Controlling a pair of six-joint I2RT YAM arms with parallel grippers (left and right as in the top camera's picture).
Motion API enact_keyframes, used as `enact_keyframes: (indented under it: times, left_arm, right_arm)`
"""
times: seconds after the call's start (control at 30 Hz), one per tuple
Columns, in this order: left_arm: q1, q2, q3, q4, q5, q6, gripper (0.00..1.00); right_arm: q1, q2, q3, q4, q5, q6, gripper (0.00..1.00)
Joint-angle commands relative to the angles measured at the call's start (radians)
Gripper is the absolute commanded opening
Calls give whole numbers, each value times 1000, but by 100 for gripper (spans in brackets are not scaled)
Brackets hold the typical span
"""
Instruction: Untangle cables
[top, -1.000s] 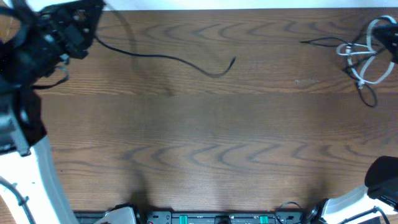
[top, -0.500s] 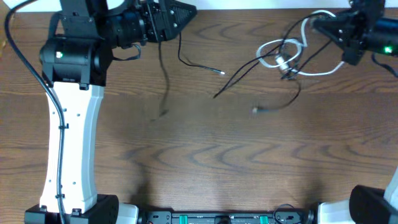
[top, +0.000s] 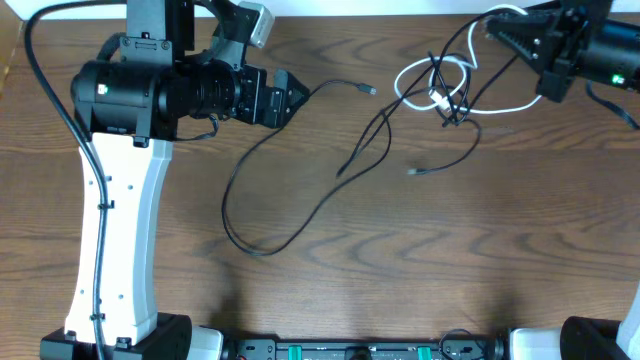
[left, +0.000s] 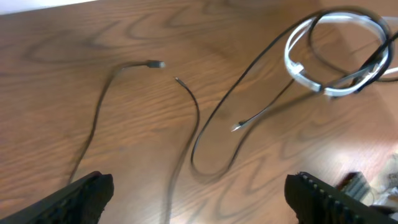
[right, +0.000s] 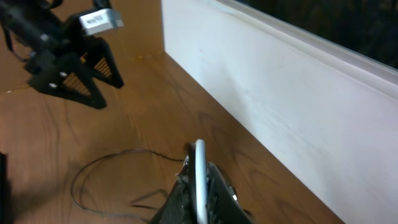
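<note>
My left gripper (top: 296, 97) hangs open over the table's left half, with nothing between its fingers (left: 87, 194). In front of it a thin black cable (top: 224, 208) lies in a long loop, its plug tip (top: 371, 90) toward the back. In the left wrist view that plug (left: 155, 64) lies ahead on the wood. My right gripper (top: 497, 32) at the back right is shut on the white cable (right: 199, 168). The white cable (top: 400, 80) hangs in loops above the table, tangled with more black cables. One loose plug (top: 412, 173) lies nearer the middle.
A white wall panel (right: 280, 93) runs along the table's back edge, close behind my right gripper. The left arm's white column (top: 115, 240) stands over the table's left side. The arm bases line the front edge (top: 350, 350).
My left gripper has opened and let go of the black cable, which now lies in a long loop on the table. The right gripper stays shut on the white cable, and the tangle has shifted well to the left.
</note>
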Motion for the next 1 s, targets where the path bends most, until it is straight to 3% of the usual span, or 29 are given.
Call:
enact_keyframes:
  times: [0.0,0.27,0.37,0.43,0.63,0.73,0.83,0.97]
  left_arm:
    - [-30,-5,14,-5,-59,66,90]
    - [-165,-2,14,23,-60,70,91]
    - [-198,-2,14,58,-44,69,80]
    - [-217,-2,14,84,0,69,64]
    - [-256,-2,14,124,13,66,63]
    - [-262,-2,14,132,17,66,49]
    - [-262,-2,14,133,17,66,41]
    - [-262,-2,14,134,17,66,39]
  right_arm:
    - [54,-11,7,26,-34,37,1]
    - [144,-11,7,172,-34,151,1]
    - [163,-11,7,196,-34,174,1]
    - [180,-11,7,199,-34,174,1]
    - [216,-11,7,213,-30,174,1]
    - [224,-11,7,217,-30,174,1]
    - [231,-11,7,222,-30,174,1]
    - [235,-11,7,251,-30,200,1]
